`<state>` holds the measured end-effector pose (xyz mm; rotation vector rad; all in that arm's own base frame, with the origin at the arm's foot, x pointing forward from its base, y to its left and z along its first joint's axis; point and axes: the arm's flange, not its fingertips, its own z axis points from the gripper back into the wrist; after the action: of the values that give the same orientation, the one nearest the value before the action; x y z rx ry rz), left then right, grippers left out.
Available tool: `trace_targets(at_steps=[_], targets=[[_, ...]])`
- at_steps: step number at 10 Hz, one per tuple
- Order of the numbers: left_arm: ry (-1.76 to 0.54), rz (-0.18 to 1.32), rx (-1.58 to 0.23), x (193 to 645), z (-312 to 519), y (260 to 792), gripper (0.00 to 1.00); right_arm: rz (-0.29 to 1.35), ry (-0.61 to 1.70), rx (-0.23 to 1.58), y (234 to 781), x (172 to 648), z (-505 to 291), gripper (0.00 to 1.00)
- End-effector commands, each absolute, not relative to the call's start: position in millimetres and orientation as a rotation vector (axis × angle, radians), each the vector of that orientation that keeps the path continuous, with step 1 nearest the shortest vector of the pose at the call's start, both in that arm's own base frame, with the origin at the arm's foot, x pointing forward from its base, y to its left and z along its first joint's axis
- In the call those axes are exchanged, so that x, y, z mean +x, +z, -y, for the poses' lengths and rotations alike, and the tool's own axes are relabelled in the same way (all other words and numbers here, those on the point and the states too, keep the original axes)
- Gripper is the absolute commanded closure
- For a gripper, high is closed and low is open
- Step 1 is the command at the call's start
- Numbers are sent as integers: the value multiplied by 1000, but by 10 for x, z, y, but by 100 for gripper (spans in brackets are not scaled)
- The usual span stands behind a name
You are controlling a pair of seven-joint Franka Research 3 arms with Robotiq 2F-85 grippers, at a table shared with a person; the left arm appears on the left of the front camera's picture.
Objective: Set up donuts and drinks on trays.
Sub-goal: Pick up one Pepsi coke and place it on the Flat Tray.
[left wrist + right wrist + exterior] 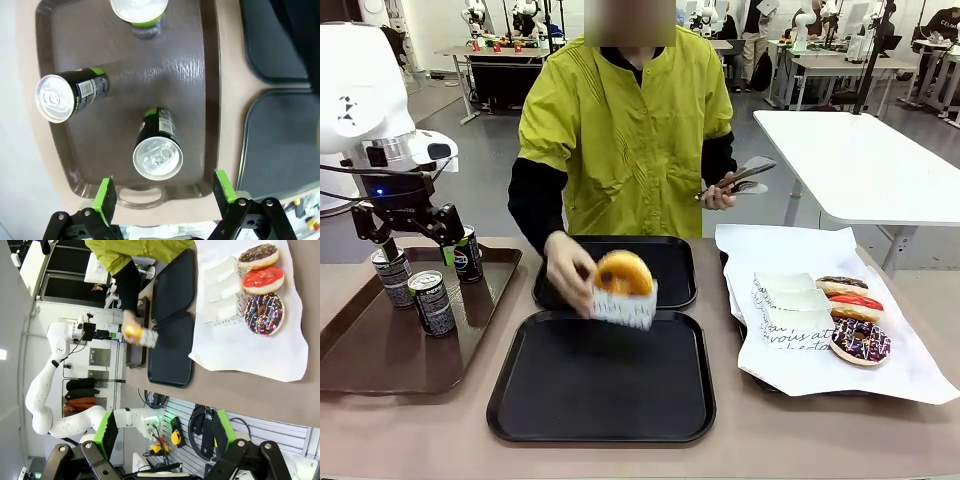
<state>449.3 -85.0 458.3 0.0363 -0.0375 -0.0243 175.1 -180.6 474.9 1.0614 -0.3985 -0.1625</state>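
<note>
Left gripper (416,240) hangs over the brown tray (370,360), jaws wide apart, gripping nothing. Three drink cans (432,302) stand upright on that tray, apart from each other; in the left wrist view one can (157,152) sits just beyond the green pads (106,194), near the tray's handle end. Right gripper (165,427) is also spread open and holds nothing. Person's hand (568,268) holds a golden donut (623,274) in a white sleeve over the seam between the near black tray (600,385) and the far black tray (675,262). Three more donuts (860,340) (chocolate, red, sprinkled) lie on white paper (885,378) at the right, beside the spare sleeves (790,300).
</note>
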Motion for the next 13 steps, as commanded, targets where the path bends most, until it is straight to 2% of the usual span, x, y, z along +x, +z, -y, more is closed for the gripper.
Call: trace_targets(at_steps=[1, 5, 9, 13], targets=[[75, 112, 77, 4373, 803, 4439, 0, 405, -147, 1074, 4747, 1773, 1808, 0], [125, 47, 63, 4392, 753, 4243, 0, 405, -147, 1074, 4747, 1773, 1808, 0], [152, 90, -10, 4419, 719, 4171, 0, 405, -147, 1074, 4747, 1773, 1808, 0], [132, 49, -31, 4536, 727, 4018, 0, 405, -147, 1074, 4747, 1773, 1808, 0]])
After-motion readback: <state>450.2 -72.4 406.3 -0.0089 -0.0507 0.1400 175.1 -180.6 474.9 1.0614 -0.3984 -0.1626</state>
